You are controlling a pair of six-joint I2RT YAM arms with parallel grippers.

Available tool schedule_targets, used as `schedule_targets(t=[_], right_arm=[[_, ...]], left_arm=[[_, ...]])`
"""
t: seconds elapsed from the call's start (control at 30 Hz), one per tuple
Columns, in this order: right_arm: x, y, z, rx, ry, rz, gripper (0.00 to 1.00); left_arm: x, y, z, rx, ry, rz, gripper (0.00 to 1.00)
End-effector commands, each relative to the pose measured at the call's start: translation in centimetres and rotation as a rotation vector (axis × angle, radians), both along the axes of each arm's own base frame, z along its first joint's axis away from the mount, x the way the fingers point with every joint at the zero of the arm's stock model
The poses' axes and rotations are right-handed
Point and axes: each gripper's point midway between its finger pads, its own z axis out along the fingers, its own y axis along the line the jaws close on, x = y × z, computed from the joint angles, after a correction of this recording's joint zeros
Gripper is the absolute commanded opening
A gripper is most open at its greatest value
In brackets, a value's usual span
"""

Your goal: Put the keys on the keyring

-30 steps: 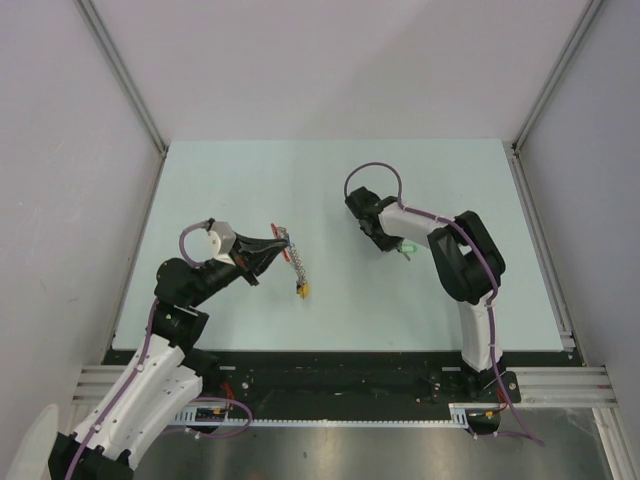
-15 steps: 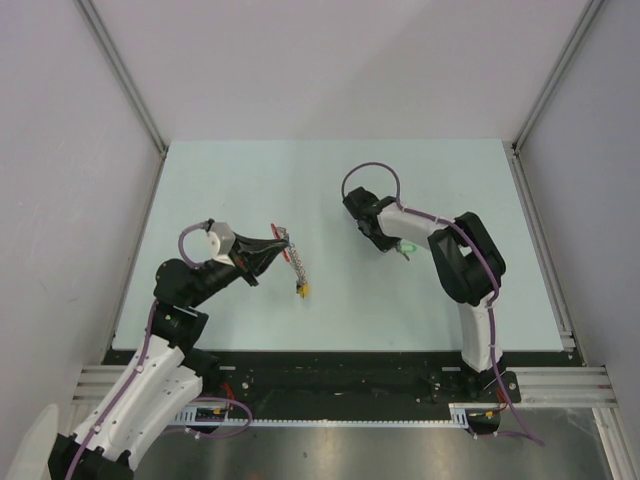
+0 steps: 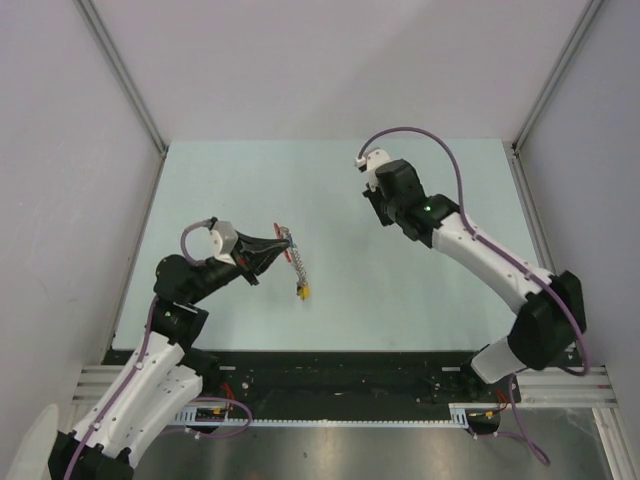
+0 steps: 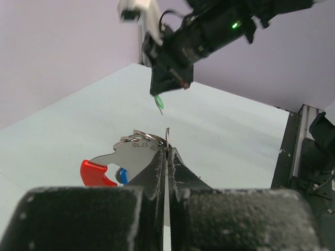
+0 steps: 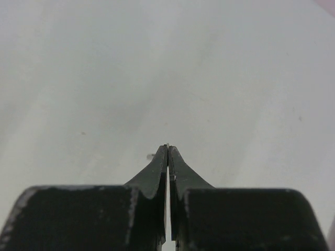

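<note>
The keyring (image 4: pixel 135 151) is pinched in the left gripper (image 4: pixel 167 145), whose jaws are shut on its thin wire ring over the middle-left of the bench (image 3: pixel 420 290). It's a flat shiny metal plate with stamped numbers, a glossy red curved piece and small split rings. What looks like the blue key (image 4: pixel 122 175) is tucked beside the red. From above, a springy chain trails off it to a yellow and black tag (image 3: pixel 302 291). The green key (image 4: pixel 159 103) pokes down out of the right gripper (image 5: pixel 167 150), which is clamped tight on it. That arm stretches long across the pale matte bench, while the left arm is folded at the elbow.
</note>
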Motion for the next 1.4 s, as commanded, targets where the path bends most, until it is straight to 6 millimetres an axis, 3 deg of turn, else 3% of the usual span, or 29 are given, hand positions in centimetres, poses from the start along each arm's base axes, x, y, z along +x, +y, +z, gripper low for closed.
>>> schedule_targets(t=[0.0, 0.03, 0.07, 0.1, 0.13, 0.17, 0.2, 0.23, 0.27, 0.33, 0.5, 0.57, 0.63, 0.67, 0.7, 0.97, 1.37], right_arm=[[-1.3, 3.3, 6.7, 0.289, -0.17, 0.167, 0.0], [-2.4, 4.0, 6.2, 0.341, -0.15, 0.223, 0.0], [-2.5, 4.0, 7.1, 0.395, -0.171, 0.233, 0.0], [-3.1, 4.2, 9.7, 0.492, -0.233, 0.253, 0.0], [-4.0, 5.0, 10.4, 0.552, -0.234, 0.313, 0.0], [-4.7, 4.9, 9.6, 0.575, -0.228, 0.337, 0.0], [-5.0, 4.7, 12.6, 0.657, -0.325, 0.363, 0.0], [-6.0, 5.1, 13.5, 0.716, -0.337, 0.404, 0.0], [-6.6, 4.9, 12.1, 0.734, -0.329, 0.413, 0.0], [-7.8, 4.9, 14.7, 0.813, -0.427, 0.468, 0.0], [-9.1, 5.4, 14.5, 0.82, -0.438, 0.566, 0.01], [-10.1, 5.4, 15.6, 0.89, -0.437, 0.597, 0.0], [-10.8, 5.1, 15.5, 0.936, -0.434, 0.624, 0.0], [-11.6, 5.0, 16.9, 0.992, -0.472, 0.66, 0.0], [-11.9, 4.9, 17.2, 1.011, -0.483, 0.686, 0.0], [-15.3, 6.4, 17.7, 1.119, -0.45, 0.962, 0.0], [-16.7, 8.2, 16.2, 1.085, -0.416, 1.104, 0.0]], left_arm=[[-0.7, -0.1, 4.7, -0.016, -0.132, -0.033, 0.0], [-0.6, -0.2, 4.9, -0.011, -0.134, -0.04, 0.0], [-0.4, -0.4, 4.9, -0.005, -0.127, -0.046, 0.01], [-0.4, -0.5, 5.0, -0.002, -0.129, -0.051, 0.0], [-0.6, -0.7, 5.7, 0.0, -0.142, -0.068, 0.0], [-0.3, -0.9, 5.6, 0.005, -0.133, -0.076, 0.0], [-0.3, -1.0, 6.1, 0.007, -0.141, -0.084, 0.0], [-0.4, -1.2, 6.2, 0.01, -0.146, -0.1, 0.0], [-0.3, -1.3, 6.3, 0.012, -0.145, -0.108, 0.01], [0.0, -1.7, 6.5, 0.017, -0.14, -0.125, 0.0], [0.1, -2.8, 7.3, 0.035, -0.144, -0.207, 0.0], [0.7, -3.2, 7.0, 0.042, -0.127, -0.226, 0.0], [1.1, -3.7, 7.0, 0.054, -0.122, -0.257, 0.0], [1.1, -4.0, 6.9, 0.059, -0.117, -0.274, 0.01], [1.0, -4.1, 7.3, 0.063, -0.126, -0.296, 0.0], [0.8, -5.2, 5.4, 0.097, -0.08, -0.413, 0.0], [-1.4, -5.6, 3.3, 0.12, -0.076, -0.516, 0.0]])
